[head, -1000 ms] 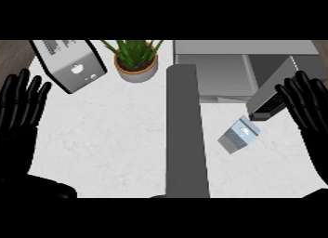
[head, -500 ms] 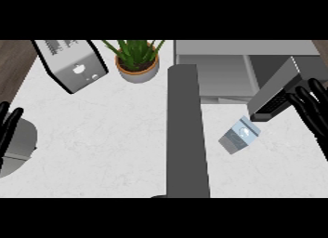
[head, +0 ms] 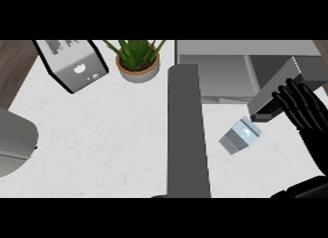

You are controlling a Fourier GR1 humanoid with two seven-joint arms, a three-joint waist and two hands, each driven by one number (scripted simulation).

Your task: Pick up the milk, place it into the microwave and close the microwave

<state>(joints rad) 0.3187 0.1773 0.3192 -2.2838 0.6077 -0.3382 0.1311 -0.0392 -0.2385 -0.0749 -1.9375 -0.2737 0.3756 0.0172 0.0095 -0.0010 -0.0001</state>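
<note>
White marbled counter (head: 104, 139) fills view. Microwave door (head: 186, 130) stands open, long grey slab running down middle of counter. Microwave (head: 221, 74) cavity at door's upper right. Milk (head: 239, 135) lies on counter just right of door, tilted, outside cavity. Right hand (head: 309, 116) further right of door, past milk, fingers straight and spread (not touching it). Potted plant (head: 137, 60) and grey appliance (head: 74, 69) upper left of door. Grey rounded object far left of door; left arm out of view.

Kitchen: pale stone counter (head: 111, 135), open microwave (head: 214, 69), potted plant (head: 137, 62) at the back.
</note>
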